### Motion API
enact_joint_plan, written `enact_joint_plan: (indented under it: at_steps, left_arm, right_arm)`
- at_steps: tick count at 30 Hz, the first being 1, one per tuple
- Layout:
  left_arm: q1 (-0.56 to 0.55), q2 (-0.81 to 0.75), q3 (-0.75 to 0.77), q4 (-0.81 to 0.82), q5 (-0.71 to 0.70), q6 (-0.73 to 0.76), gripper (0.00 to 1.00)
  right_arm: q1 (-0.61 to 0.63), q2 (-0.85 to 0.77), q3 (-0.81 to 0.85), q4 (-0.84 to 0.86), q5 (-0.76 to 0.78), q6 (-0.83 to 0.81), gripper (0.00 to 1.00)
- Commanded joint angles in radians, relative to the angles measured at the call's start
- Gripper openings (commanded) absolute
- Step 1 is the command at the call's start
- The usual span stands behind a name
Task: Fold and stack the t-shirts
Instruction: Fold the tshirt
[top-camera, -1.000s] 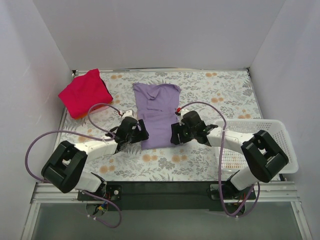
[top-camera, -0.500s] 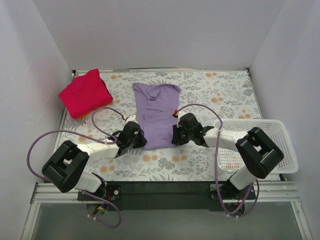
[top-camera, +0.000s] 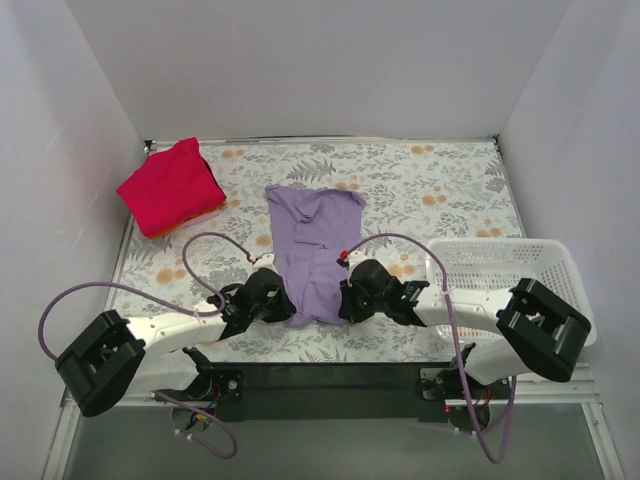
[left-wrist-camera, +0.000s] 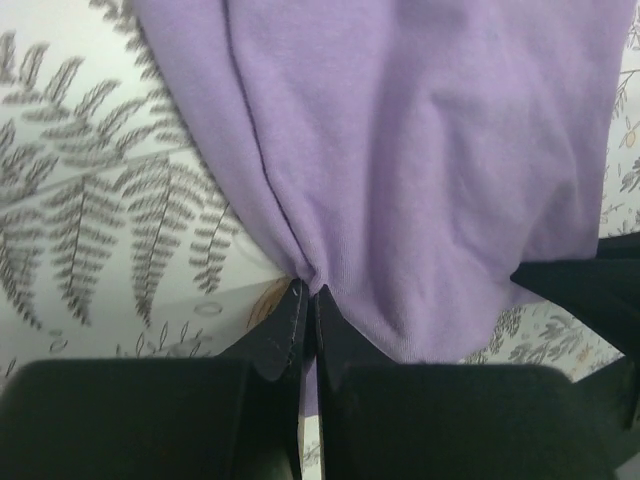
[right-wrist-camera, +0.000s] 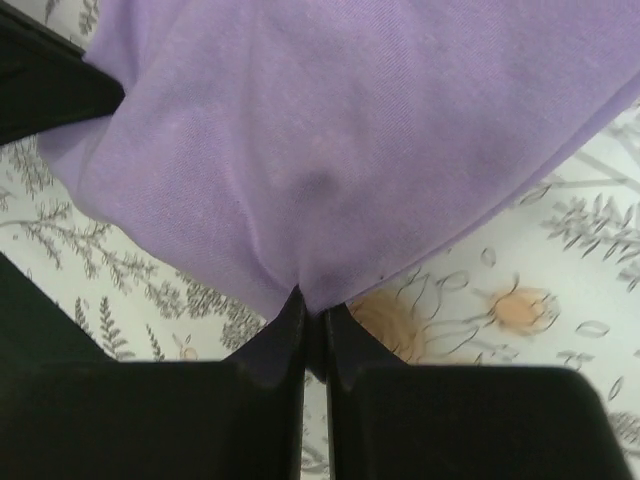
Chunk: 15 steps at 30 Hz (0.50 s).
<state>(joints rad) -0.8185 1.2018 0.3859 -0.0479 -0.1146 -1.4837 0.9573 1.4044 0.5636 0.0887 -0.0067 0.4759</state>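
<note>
Item 1, lavender t-shirt (top-camera: 312, 250): we find it lying lengthwise near the middle of the floral table (top-camera: 450, 190), collar end toward the far wall and hem end toward the arm bases. The far part lies spread and fairly flat. The near part narrows and wrinkles where the two grippers have hold of it.

Item 2, left gripper (top-camera: 283, 303): we record it at the shirt's near left corner. In the left wrist view its black fingertips (left-wrist-camera: 285, 330) are pressed together, with the lavender cloth drawn into a tight pucker between them. Folds fan out from that spot.

Item 3, right gripper (top-camera: 345, 300): we record it at the shirt's near right corner, just across the hem from the left one. The right wrist view shows its jaws clamped on the cloth edge, which gathers to a point at the tips.

Item 4, red t-shirt (top-camera: 170, 187): we note a folded bundle at the far left corner of the table, touching the left wall and well apart from the lavender one.

Item 5, white mesh basket (top-camera: 492, 246): it stands at the table's right edge, beside the right arm.

Item 6, purple cables (top-camera: 215, 240): they loop along both arms.
</note>
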Motion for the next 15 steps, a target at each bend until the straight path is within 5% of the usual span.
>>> enact_joint_plan:
  at_steps: [1, 15]
  left_arm:
    - [-0.013, -0.083, -0.058, -0.159, -0.004, -0.067, 0.00]
    - [-0.145, -0.212, -0.091, -0.279, 0.001, -0.217, 0.00]
  right_arm:
    - [0.095, -0.056, -0.037, -0.138, 0.060, 0.084, 0.01]
    - [0.262, -0.152, -0.074, -0.294, 0.143, 0.243, 0.01]
